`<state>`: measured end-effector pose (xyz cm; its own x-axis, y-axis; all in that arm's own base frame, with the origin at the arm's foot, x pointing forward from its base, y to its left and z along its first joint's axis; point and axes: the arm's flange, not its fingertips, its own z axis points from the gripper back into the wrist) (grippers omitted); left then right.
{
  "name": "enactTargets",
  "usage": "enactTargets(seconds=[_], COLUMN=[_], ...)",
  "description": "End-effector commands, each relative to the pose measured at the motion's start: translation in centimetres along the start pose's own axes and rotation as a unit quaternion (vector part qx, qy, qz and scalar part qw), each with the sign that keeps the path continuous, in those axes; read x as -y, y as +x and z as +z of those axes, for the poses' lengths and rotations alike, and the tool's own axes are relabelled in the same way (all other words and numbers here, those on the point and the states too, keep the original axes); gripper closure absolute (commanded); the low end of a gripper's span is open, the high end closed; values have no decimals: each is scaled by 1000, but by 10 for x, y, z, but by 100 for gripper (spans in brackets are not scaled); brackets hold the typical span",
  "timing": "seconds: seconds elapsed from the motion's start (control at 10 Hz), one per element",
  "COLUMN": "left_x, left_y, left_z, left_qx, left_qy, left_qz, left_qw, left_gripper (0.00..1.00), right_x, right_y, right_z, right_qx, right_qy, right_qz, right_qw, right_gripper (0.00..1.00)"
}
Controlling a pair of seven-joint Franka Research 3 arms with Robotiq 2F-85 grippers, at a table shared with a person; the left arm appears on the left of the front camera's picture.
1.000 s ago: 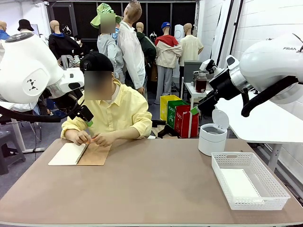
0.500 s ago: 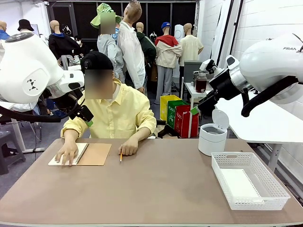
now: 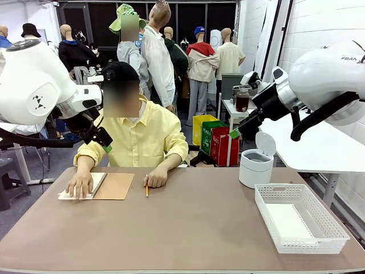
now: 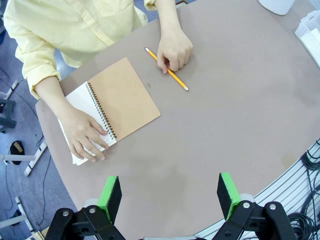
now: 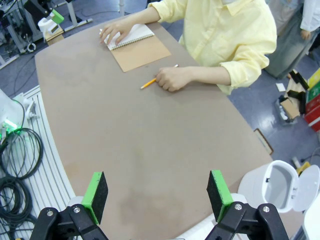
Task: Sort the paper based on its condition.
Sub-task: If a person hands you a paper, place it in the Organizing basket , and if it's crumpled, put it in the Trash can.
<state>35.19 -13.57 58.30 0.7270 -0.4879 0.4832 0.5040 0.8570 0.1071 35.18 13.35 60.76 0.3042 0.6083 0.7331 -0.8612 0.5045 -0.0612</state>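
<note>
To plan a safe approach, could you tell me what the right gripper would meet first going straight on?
The right gripper would probably meet bare table, short of the pencil, though depth is unclear.

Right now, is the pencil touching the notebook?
Apart. The left wrist view shows a strip of bare table between the pencil and the notebook.

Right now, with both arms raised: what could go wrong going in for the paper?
1. The person's hand lies flat on the white page of the open notebook. A reach there by the open left pincer would likely meet it.
2. The pencil lies loose at the other hand and could get swept along.
3. A thin flat sheet offers little edge, so the open right pincer might scrape the table.
</note>
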Motion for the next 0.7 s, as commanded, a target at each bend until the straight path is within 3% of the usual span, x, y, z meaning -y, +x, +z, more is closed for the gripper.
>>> enactTargets(seconds=[0.0, 0.6], left_x=[-1, -1], left_y=[0, 0], left_z=[0, 0], left_qx=[3, 3], left_qy=[-1, -1], left_qz=[0, 0], left_qw=[1000, 1000], left_gripper=[0, 0], right_x=[0, 0], right_y=[-1, -1], right_z=[-1, -1], right_qx=[-4, -4], right_qy=[2, 2], right_qz=[4, 4], right_qw=[1000, 1000], right_gripper=[0, 0])
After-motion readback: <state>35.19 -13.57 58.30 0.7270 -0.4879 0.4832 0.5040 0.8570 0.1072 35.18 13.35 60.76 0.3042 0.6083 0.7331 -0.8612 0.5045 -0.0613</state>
